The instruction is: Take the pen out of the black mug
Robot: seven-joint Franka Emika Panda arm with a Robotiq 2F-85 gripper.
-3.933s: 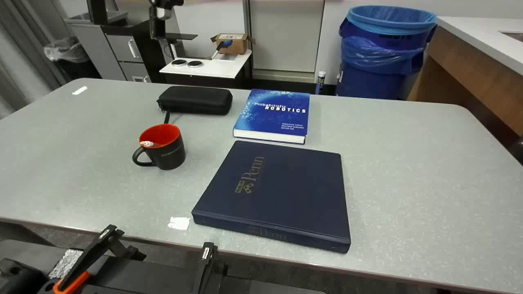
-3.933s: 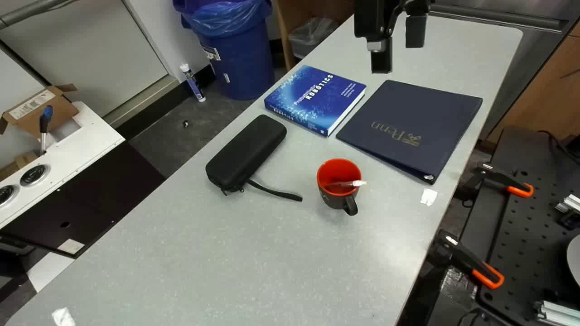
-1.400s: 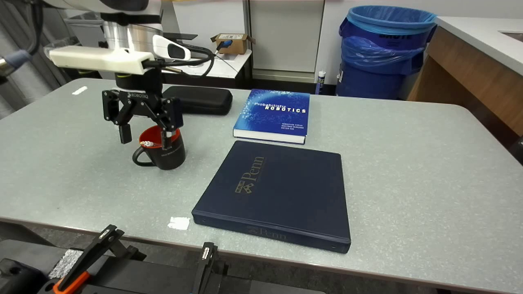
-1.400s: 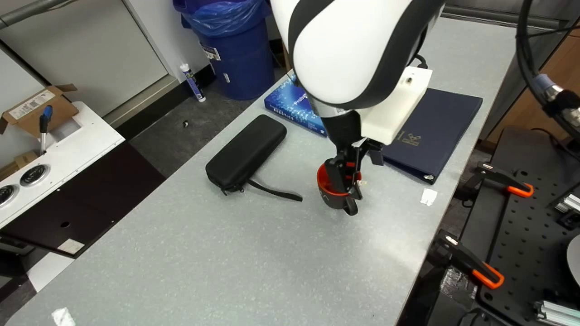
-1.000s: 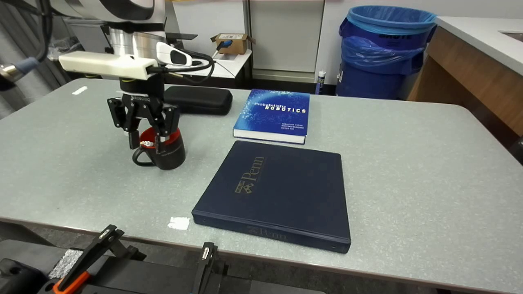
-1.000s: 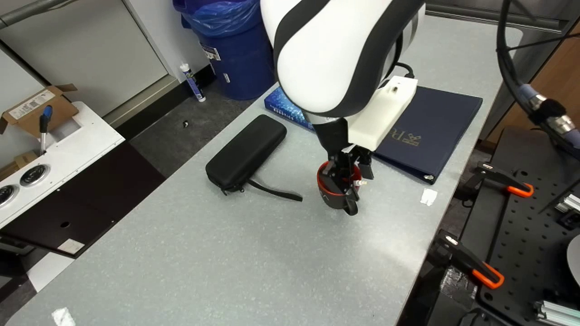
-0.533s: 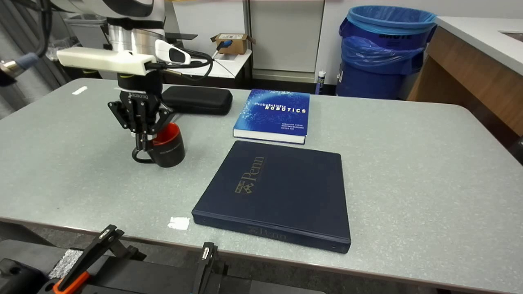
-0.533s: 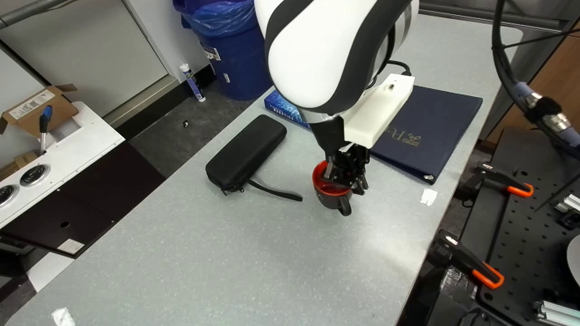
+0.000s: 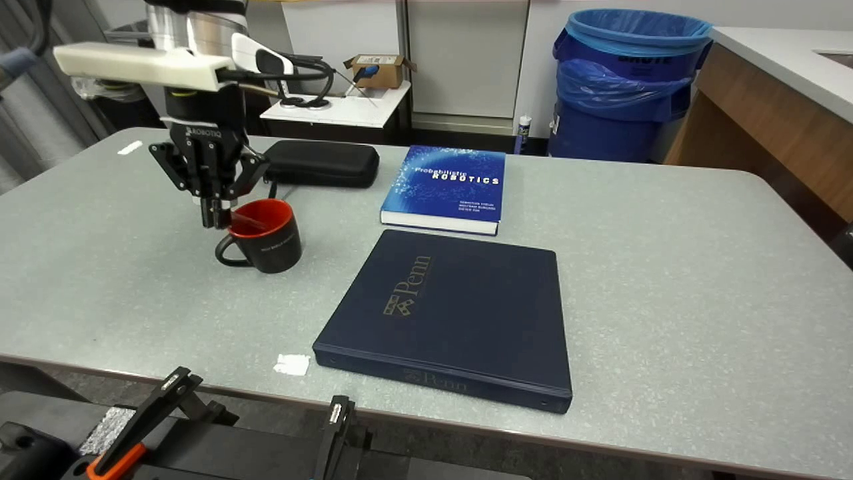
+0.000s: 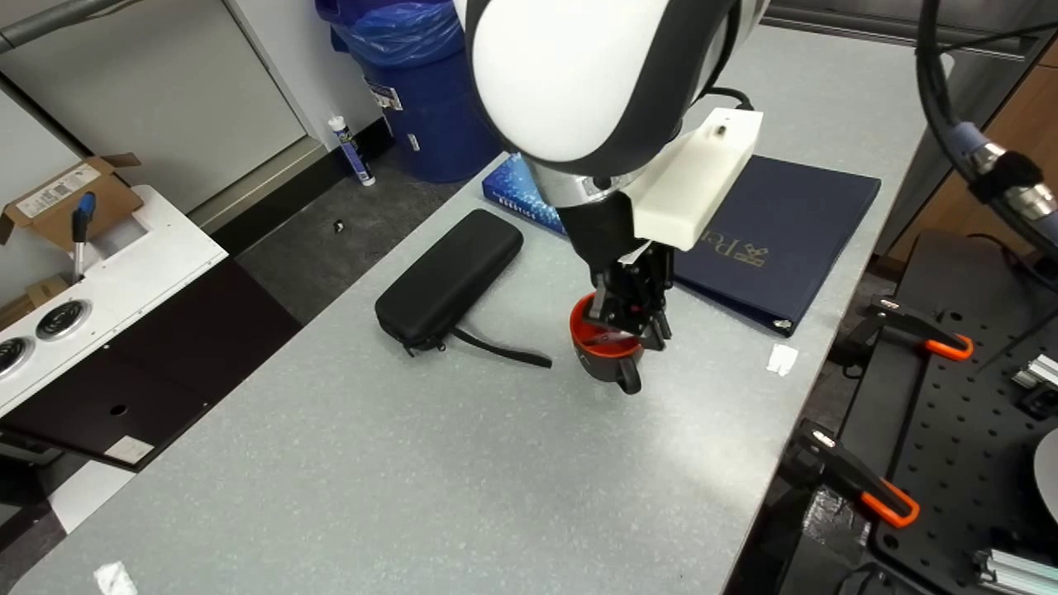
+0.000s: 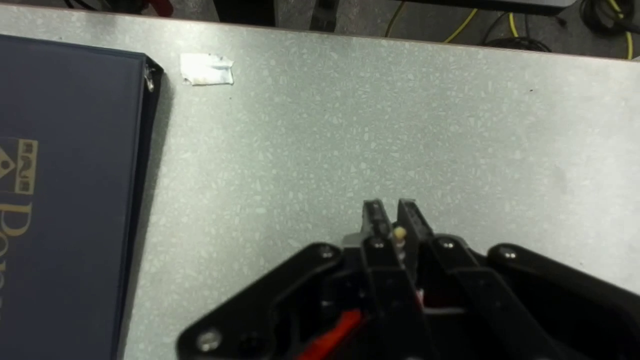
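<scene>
The end effector [image 9: 216, 223] is clamped on the pen [image 11: 399, 233], whose yellowish end shows in the wrist view; the rest slants down into the black mug [image 9: 276, 248], upright on the bench [image 9: 666, 300] near the black case [image 9: 326, 164].

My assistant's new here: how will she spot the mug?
On the grey table, find the navy Penn binder. Near it, by the gripper, stands a squat black mug. Unlike the black case, it is open-topped and bright red inside.
</scene>
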